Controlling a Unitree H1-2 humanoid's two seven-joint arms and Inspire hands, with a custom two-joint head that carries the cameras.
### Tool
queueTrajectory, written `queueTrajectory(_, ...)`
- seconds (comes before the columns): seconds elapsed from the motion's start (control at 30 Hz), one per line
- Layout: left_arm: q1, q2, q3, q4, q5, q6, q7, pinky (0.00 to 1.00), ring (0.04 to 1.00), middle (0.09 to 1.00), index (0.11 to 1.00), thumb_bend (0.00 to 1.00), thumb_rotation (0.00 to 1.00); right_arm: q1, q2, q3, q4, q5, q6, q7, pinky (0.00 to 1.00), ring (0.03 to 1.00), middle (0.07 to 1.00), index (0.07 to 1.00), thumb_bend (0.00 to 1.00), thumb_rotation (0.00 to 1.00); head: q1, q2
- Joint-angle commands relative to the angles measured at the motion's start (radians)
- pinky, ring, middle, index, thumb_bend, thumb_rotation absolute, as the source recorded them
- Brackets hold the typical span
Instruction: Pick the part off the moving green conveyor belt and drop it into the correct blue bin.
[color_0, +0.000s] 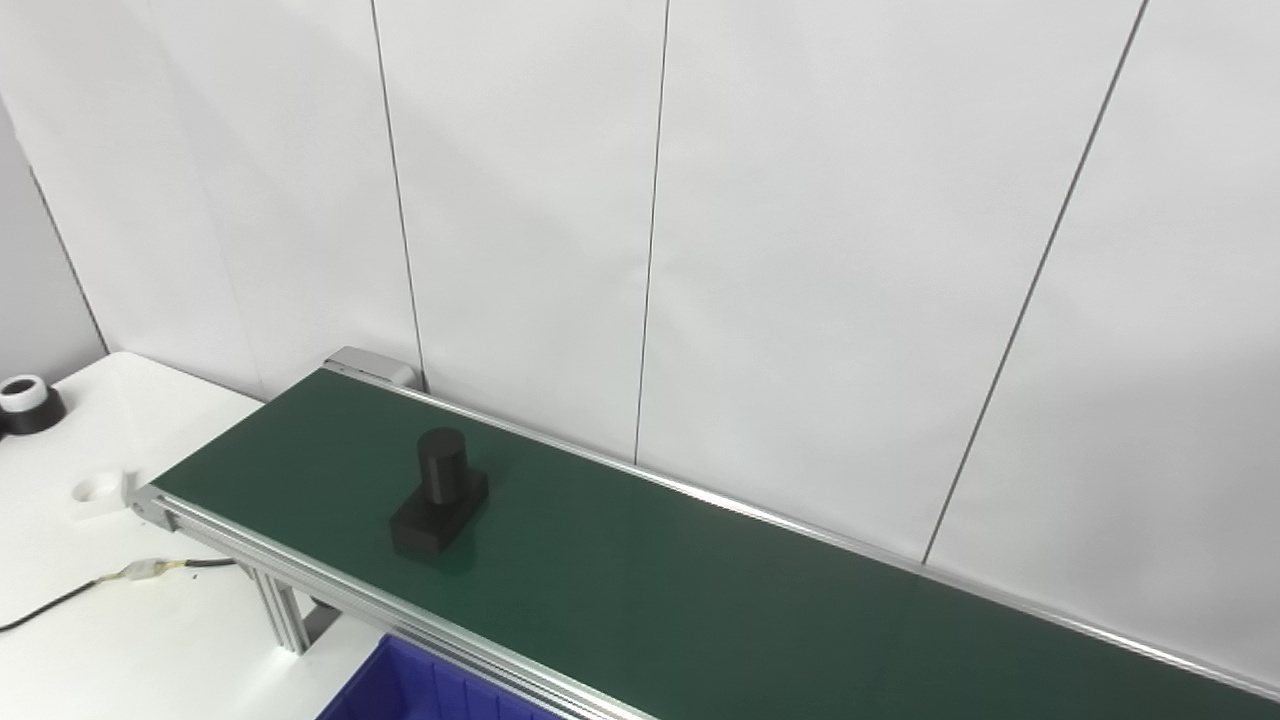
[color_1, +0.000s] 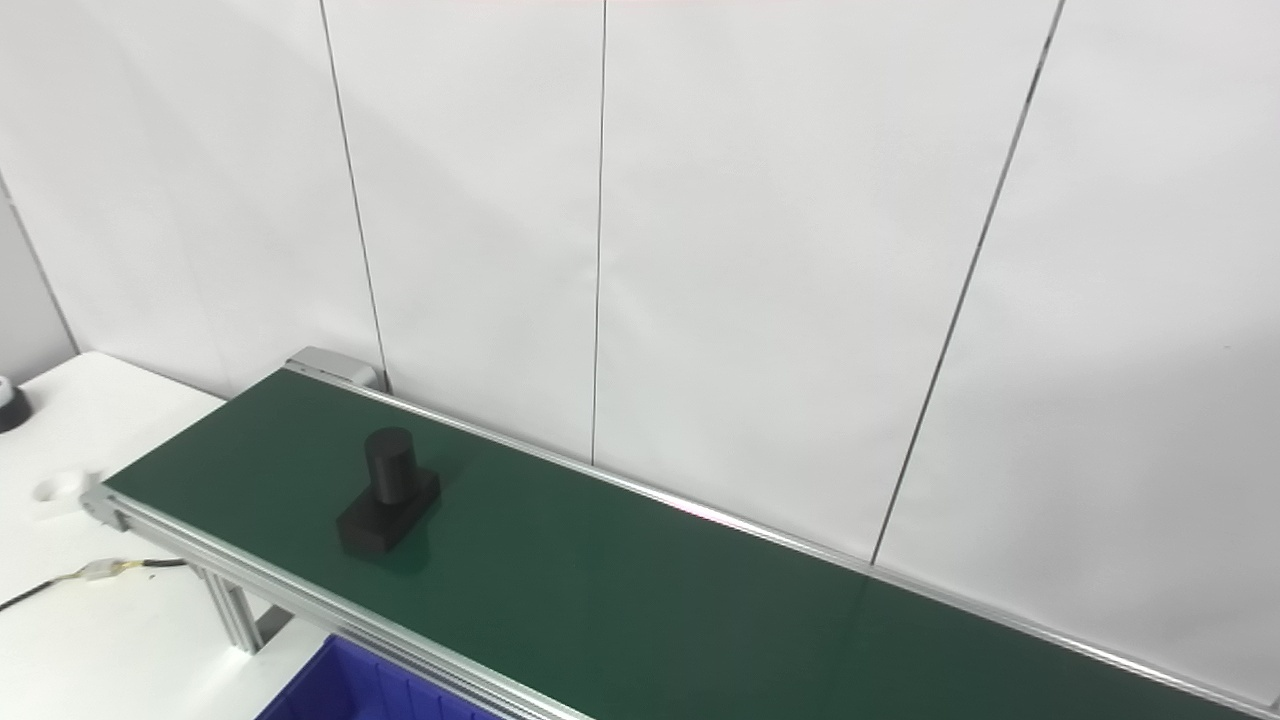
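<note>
A black part (color_0: 439, 494), an upright cylinder on a flat rectangular base, stands on the green conveyor belt (color_0: 700, 590) near the belt's left end. In the right eye view the same part (color_1: 388, 493) sits left of centre. The corner of a blue bin (color_0: 420, 690) shows below the belt's near rail at the bottom edge. Neither hand nor any arm appears in either view.
A white table (color_0: 120, 620) lies left of the belt, holding a black-and-white ring-shaped object (color_0: 28, 402), a small white round piece (color_0: 98, 490) and a black cable (color_0: 110, 580). White wall panels stand directly behind the belt's far rail.
</note>
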Motion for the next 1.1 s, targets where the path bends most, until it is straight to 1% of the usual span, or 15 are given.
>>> queueTrajectory(0.0, -0.020, -0.016, -0.006, -0.010, 0.006, -0.040, 0.000, 0.71, 0.761, 0.798, 0.828, 0.96, 0.45, -0.011, -0.006, -0.009, -0.051, 0.016, -0.055, 0.011, 0.64, 0.738, 0.810, 0.892, 0.58, 0.17, -0.001, 0.000)
queueTrajectory(0.13, -0.023, -0.020, -0.007, -0.006, 0.007, -0.040, 0.001, 0.70, 0.756, 0.793, 0.827, 0.95, 0.45, -0.018, -0.010, -0.012, -0.099, 0.005, -0.044, 0.020, 0.62, 0.730, 0.801, 0.885, 0.57, 0.18, 0.000, -0.002)
queueTrajectory(0.27, -0.025, -0.024, -0.007, -0.003, 0.005, -0.040, -0.001, 0.70, 0.754, 0.792, 0.828, 0.95, 0.45, -0.031, -0.011, -0.014, -0.164, -0.007, -0.018, 0.029, 0.59, 0.719, 0.794, 0.872, 0.57, 0.17, 0.002, 0.000)
queueTrajectory(0.3, -0.026, -0.026, -0.007, -0.002, 0.005, -0.040, 0.000, 0.70, 0.753, 0.792, 0.828, 0.95, 0.45, -0.033, -0.012, -0.016, -0.175, -0.006, -0.004, 0.032, 0.59, 0.719, 0.794, 0.871, 0.57, 0.17, 0.003, 0.001)
queueTrajectory(0.37, -0.027, -0.028, -0.007, -0.001, 0.003, -0.039, -0.002, 0.70, 0.748, 0.788, 0.827, 0.96, 0.44, -0.038, -0.013, -0.018, -0.209, -0.002, 0.039, 0.038, 0.60, 0.738, 0.805, 0.867, 0.59, 0.20, 0.003, 0.003)
queueTrajectory(0.43, -0.027, -0.030, -0.006, 0.000, 0.002, -0.039, -0.005, 0.69, 0.744, 0.786, 0.828, 0.95, 0.44, -0.044, -0.014, -0.019, -0.233, 0.007, 0.065, 0.045, 0.61, 0.750, 0.813, 0.863, 0.60, 0.20, 0.002, 0.005)
queueTrajectory(0.57, -0.028, -0.034, -0.004, 0.003, 0.001, -0.039, -0.003, 0.69, 0.738, 0.778, 0.825, 0.96, 0.45, -0.065, -0.012, -0.019, -0.267, 0.016, 0.104, 0.056, 0.60, 0.751, 0.819, 0.854, 0.61, 0.14, -0.012, 0.012)
queueTrajectory(0.63, -0.027, -0.034, -0.003, 0.002, 0.001, -0.039, -0.004, 0.69, 0.738, 0.776, 0.824, 0.95, 0.44, -0.077, -0.010, -0.017, -0.288, -0.007, 0.135, 0.056, 0.59, 0.736, 0.808, 0.846, 0.61, 0.13, -0.016, 0.012)
queueTrajectory(0.7, -0.026, -0.034, -0.004, -0.001, 0.001, -0.039, -0.006, 0.69, 0.738, 0.776, 0.824, 0.95, 0.44, -0.091, -0.008, -0.014, -0.310, -0.043, 0.160, 0.053, 0.59, 0.725, 0.789, 0.847, 0.56, 0.13, -0.022, 0.017)
queueTrajectory(0.73, -0.025, -0.033, -0.004, -0.002, 0.001, -0.039, -0.007, 0.69, 0.738, 0.776, 0.824, 0.95, 0.44, -0.099, -0.008, -0.011, -0.320, -0.064, 0.171, 0.053, 0.59, 0.725, 0.788, 0.848, 0.55, 0.13, -0.022, 0.017)
queueTrajectory(0.8, -0.025, -0.032, -0.005, -0.003, 0.002, -0.039, -0.007, 0.69, 0.736, 0.775, 0.823, 0.95, 0.44, -0.117, -0.007, -0.006, -0.333, -0.095, 0.189, 0.055, 0.58, 0.721, 0.781, 0.849, 0.52, 0.16, -0.027, 0.020)
queueTrajectory(0.83, -0.025, -0.032, -0.006, -0.004, 0.003, -0.039, -0.007, 0.68, 0.734, 0.773, 0.824, 0.95, 0.44, -0.126, -0.007, -0.004, -0.336, -0.106, 0.196, 0.056, 0.58, 0.727, 0.785, 0.855, 0.50, 0.20, -0.027, 0.020)
queueTrajectory(0.93, -0.022, -0.031, -0.007, -0.009, 0.005, -0.039, -0.005, 0.68, 0.731, 0.773, 0.823, 0.96, 0.44, -0.153, -0.003, 0.003, -0.346, -0.129, 0.215, 0.061, 0.60, 0.733, 0.794, 0.864, 0.50, 0.25, -0.033, 0.026)
queueTrajectory(1.07, -0.018, -0.028, -0.007, -0.015, 0.007, -0.039, -0.003, 0.68, 0.732, 0.774, 0.822, 0.96, 0.45, -0.197, 0.001, 0.012, -0.351, -0.154, 0.254, 0.073, 0.62, 0.748, 0.809, 0.878, 0.49, 0.28, -0.036, 0.031)
